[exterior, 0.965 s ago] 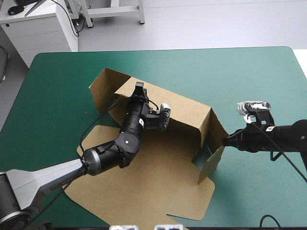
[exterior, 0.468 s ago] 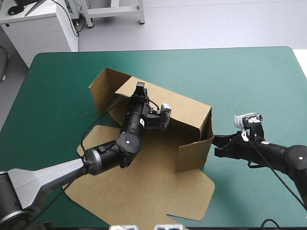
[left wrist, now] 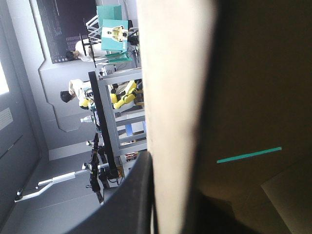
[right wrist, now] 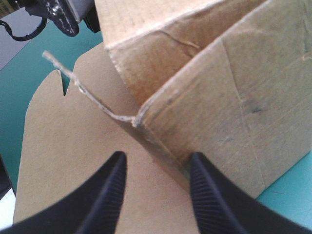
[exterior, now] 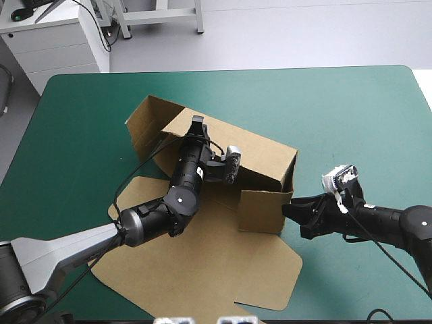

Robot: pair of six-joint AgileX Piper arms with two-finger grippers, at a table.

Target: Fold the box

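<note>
- box [exterior: 223,199] sits mid-table on the teal-green cover [exterior: 351,115], askew; rear wall [exterior: 260,155] raised, lid panel [exterior: 196,270] flat toward the near edge
- left gripper [exterior: 196,124] pinches the rear wall's top edge, board between its fingers [left wrist: 134,195]
- right gripper [right wrist: 158,158] fingers spread, tips at the upright end flap [right wrist: 234,112] across the box's right end

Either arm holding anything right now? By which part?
Left gripper is shut on the box, pinching the top edge of its raised rear wall. Right gripper holds nothing: its fingers are open, at the side flap.
</note>
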